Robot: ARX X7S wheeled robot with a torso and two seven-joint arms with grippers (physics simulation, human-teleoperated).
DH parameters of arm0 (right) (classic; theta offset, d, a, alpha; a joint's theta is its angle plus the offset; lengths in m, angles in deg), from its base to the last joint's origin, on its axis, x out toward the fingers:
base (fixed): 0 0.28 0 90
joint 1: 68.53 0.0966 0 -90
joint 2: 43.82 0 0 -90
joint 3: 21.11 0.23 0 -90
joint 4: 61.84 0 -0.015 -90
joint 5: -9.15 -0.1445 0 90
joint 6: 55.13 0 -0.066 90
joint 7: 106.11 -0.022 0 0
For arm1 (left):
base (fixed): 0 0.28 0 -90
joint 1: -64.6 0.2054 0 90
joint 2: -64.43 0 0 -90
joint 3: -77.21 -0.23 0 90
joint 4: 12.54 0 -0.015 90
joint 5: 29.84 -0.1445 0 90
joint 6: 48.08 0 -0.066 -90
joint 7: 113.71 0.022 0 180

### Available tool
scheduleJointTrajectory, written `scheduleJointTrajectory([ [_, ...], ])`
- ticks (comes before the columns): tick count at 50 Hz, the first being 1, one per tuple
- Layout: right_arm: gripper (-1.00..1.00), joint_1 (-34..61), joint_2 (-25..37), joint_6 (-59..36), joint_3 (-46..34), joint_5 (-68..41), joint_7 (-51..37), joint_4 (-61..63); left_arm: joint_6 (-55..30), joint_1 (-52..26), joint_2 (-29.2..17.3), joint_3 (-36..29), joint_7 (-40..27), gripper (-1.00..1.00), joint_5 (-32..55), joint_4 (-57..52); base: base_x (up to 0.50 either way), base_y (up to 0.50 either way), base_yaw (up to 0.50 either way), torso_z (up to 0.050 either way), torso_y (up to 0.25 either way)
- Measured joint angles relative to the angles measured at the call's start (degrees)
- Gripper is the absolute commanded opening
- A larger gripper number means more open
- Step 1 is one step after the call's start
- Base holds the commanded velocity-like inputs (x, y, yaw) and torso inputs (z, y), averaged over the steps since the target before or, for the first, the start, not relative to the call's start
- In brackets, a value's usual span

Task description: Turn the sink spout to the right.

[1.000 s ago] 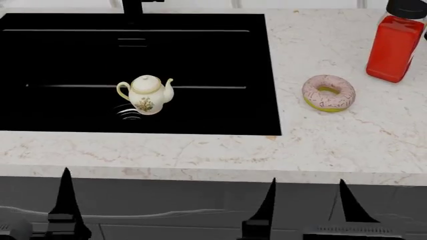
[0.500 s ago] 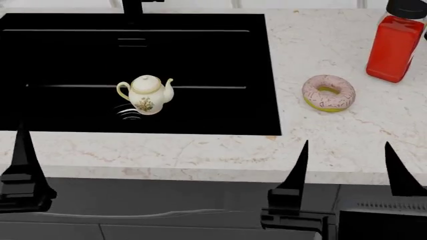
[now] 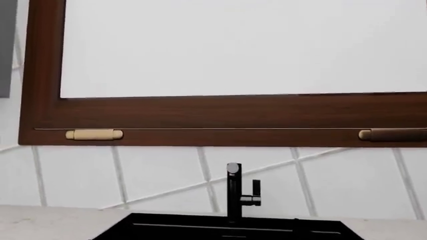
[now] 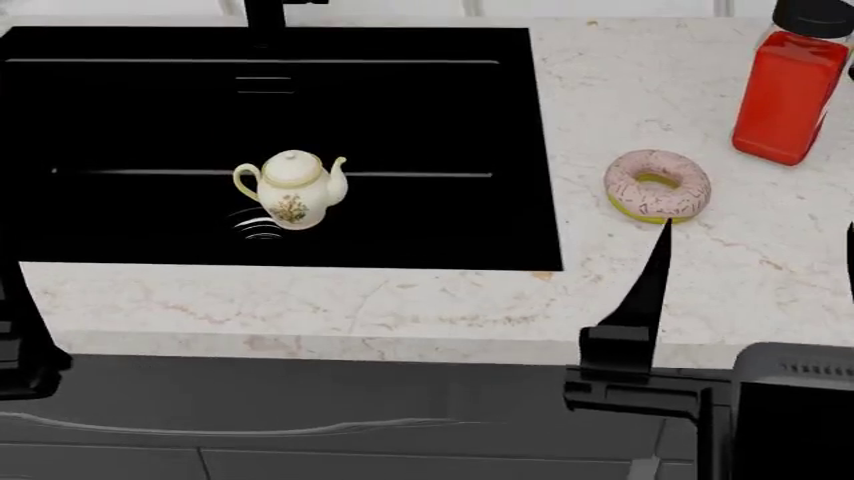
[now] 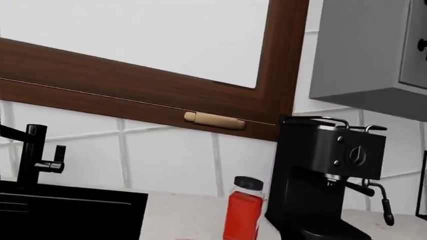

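The sink spout (image 3: 233, 192) is a matte black post behind the sink (image 3: 173, 227), with a small lever handle (image 3: 253, 192) on its side. It also shows in the right wrist view (image 5: 29, 157), and only its base (image 4: 271, 12) shows in the head view. The glossy black sink (image 4: 427, 110) holds a teapot (image 4: 291, 188). My right gripper (image 4: 758, 230) is open and empty over the counter's front edge, far from the spout. My left gripper (image 4: 14, 335) is at the frame's left edge; one finger shows, the other is out of frame.
A pink donut (image 4: 657, 185) and a red bottle (image 4: 790, 85) stand on the marble counter (image 4: 400, 300) right of the sink. A black coffee machine (image 5: 330, 180) stands beside the bottle (image 5: 241, 210). A brown window frame (image 3: 220, 117) runs above the tiled wall.
Both grippers have risen from below the counter's front. The right one has moved up and to the right, the left one up and out towards the left edge.
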Motion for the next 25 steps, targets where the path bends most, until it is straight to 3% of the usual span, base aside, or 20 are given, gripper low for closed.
scheduleJointTrajectory([
  [25,1.0,2.8,1.4,-1.1,0.4,-0.2,-0.2,-0.6,-3.1,-3.2,-1.2,1.3,-1.5,1.0,2.0,-2.3,0.0,0.0,0.0,0.0,0.0],
])
